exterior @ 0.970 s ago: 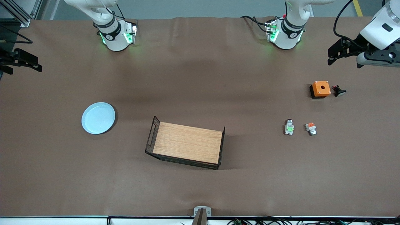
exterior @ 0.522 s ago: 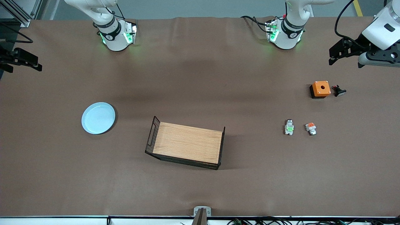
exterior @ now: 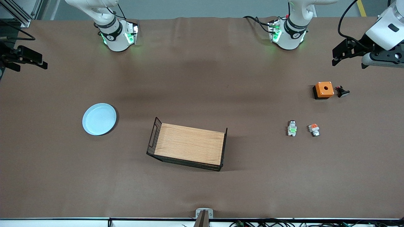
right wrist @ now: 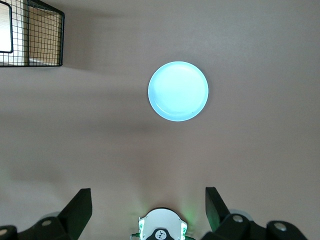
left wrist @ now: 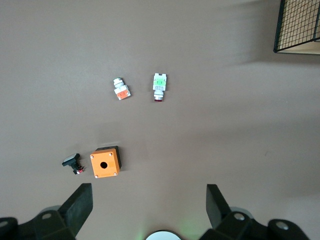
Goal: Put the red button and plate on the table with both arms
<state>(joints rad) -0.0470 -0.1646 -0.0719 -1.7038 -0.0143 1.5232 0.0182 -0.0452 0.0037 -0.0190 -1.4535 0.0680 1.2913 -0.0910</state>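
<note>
The red button (exterior: 292, 128), a tiny white-and-silver part with a green middle, lies on the brown table (exterior: 202, 82) toward the left arm's end; it also shows in the left wrist view (left wrist: 159, 84). The pale blue plate (exterior: 99, 119) lies flat on the table toward the right arm's end, and shows in the right wrist view (right wrist: 178, 91). My left gripper (exterior: 340, 53) hangs open and empty, high over bare cloth at the left arm's end (left wrist: 149, 210). My right gripper (exterior: 26, 59) hangs open and empty, high over the table's edge at the right arm's end (right wrist: 148, 210).
A wood-topped black wire tray (exterior: 188, 147) stands mid-table. An orange-red-topped part (exterior: 313, 129) lies beside the red button. An orange box (exterior: 323, 90) and a small black part (exterior: 342, 91) lie farther from the front camera.
My right gripper has shifted a little toward the table's middle. My left gripper has not moved. The plate, the red button and the tray have not moved.
</note>
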